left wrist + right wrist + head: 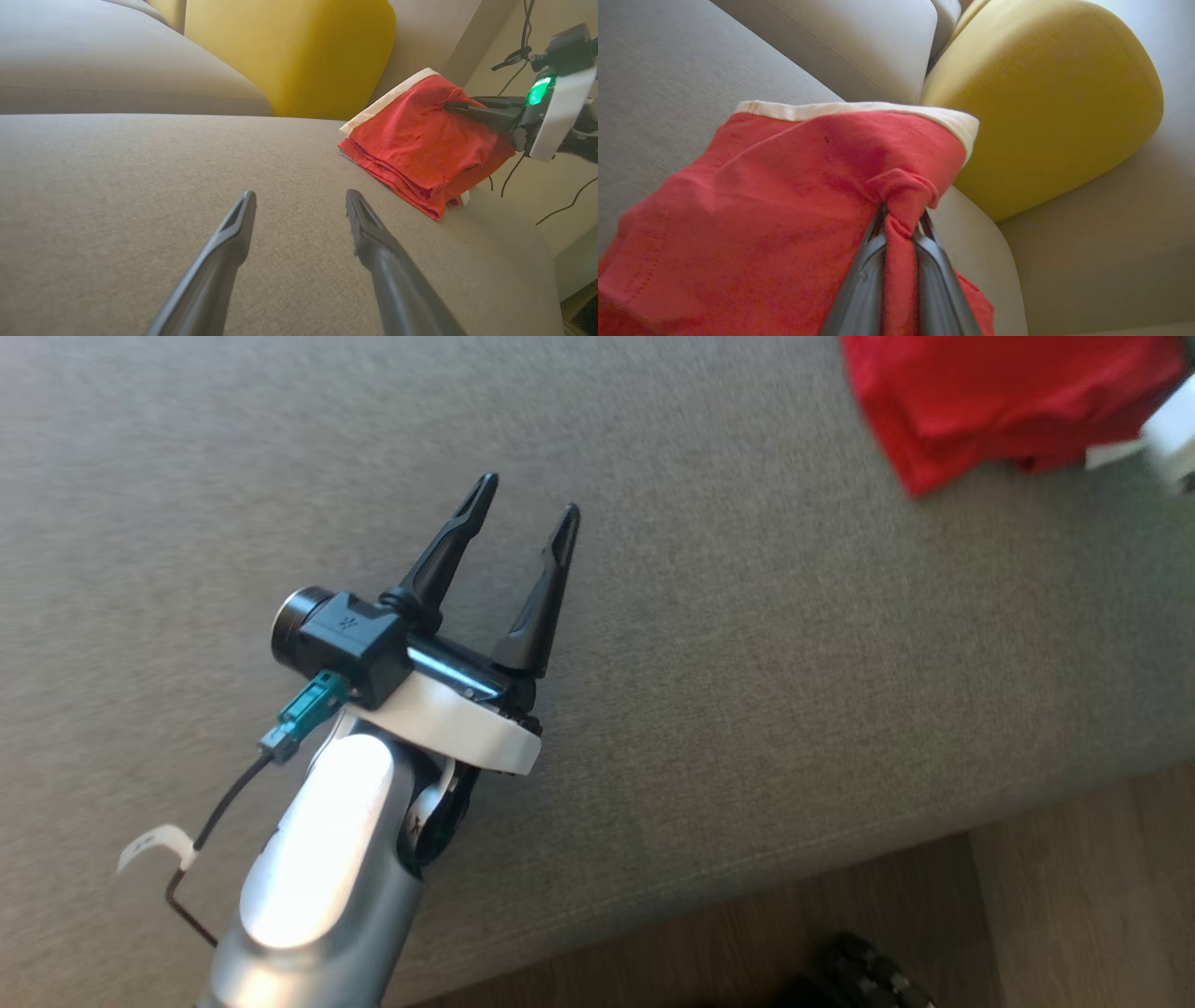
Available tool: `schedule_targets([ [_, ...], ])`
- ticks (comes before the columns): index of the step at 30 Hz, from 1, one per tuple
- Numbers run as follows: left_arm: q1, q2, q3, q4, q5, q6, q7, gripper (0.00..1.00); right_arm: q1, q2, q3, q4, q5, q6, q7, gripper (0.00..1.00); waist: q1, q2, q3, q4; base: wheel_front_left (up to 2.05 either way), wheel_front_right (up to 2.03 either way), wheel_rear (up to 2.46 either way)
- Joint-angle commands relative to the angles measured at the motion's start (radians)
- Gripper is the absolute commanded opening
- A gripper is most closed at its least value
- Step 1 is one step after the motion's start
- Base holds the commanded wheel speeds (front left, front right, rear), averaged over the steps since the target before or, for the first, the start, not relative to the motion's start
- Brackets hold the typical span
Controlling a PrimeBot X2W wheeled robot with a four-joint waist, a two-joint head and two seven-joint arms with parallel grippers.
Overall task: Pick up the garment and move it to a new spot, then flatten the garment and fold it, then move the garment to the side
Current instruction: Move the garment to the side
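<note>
At upper right of head view, folded garment (1008,401) lies on gray couch (747,663). My right gripper (901,217) pinches red fold tight (so I can slide it aside). My left gripper (527,495) wide open, empty, parked mid-left, out of way.

One red garment (420,140). One grey sofa (747,663), with two grey back cushions (840,42) in sight and one yellow cushion (1045,102). Two end effectors: one left end effector (527,497), one right end effector (903,224), each with two dark fingers (224,261), four fingers in all. One teal connector (313,705), one green light (539,91), one white cable tag (149,847), one wooden floor (1074,896)
</note>
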Motion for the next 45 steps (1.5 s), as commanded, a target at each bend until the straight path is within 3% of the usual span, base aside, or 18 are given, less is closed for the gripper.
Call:
schedule_targets([
  [1,-0.025,0.019,0.006,-0.027,0.002,-0.006,-0.008,1.0,-0.021,-0.045,-0.033,0.001,0.002,0.0,-0.007,0.0,0.0,0.0,0.074,-0.047,0.0,0.0,0.0],
  [7,-0.031,0.033,0.006,-0.03,-0.009,-0.006,-0.008,1.0,-0.047,-0.058,-0.152,0.037,-0.011,0.0,-0.024,0.0,0.0,0.0,0.105,-0.051,0.0,0.0,0.0],
  [18,-0.025,0.03,0.015,-0.036,-0.026,-0.006,-0.008,1.0,-0.011,-0.003,-0.317,0.032,-0.163,0.0,0.039,0.0,0.0,0.0,0.11,-0.032,0.0,0.0,0.0],
  [19,-0.025,0.028,0.014,-0.036,-0.027,-0.006,-0.008,1.0,-0.007,0.0,-0.328,0.027,-0.175,0.0,0.046,0.73,0.0,0.0,0.109,-0.03,0.0,0.0,0.0],
  [20,-0.024,0.026,0.012,-0.036,-0.028,-0.006,-0.008,1.0,-0.001,0.005,-0.342,0.022,-0.185,0.0,0.055,1.0,0.0,0.0,0.108,-0.028,0.0,0.0,0.0],
  [31,-0.001,0.006,0.026,-0.025,-0.058,-0.006,-0.008,1.0,0.037,0.096,-0.388,-0.095,-0.264,0.0,0.071,1.0,0.0,0.0,0.014,0.007,0.0,0.0,0.0],
  [45,0.201,-0.001,0.148,-0.056,-0.154,0.009,-0.008,1.0,0.296,0.327,-0.273,-0.224,-0.123,0.0,-0.024,1.0,0.0,0.0,-0.322,0.167,0.0,0.0,0.0],
])
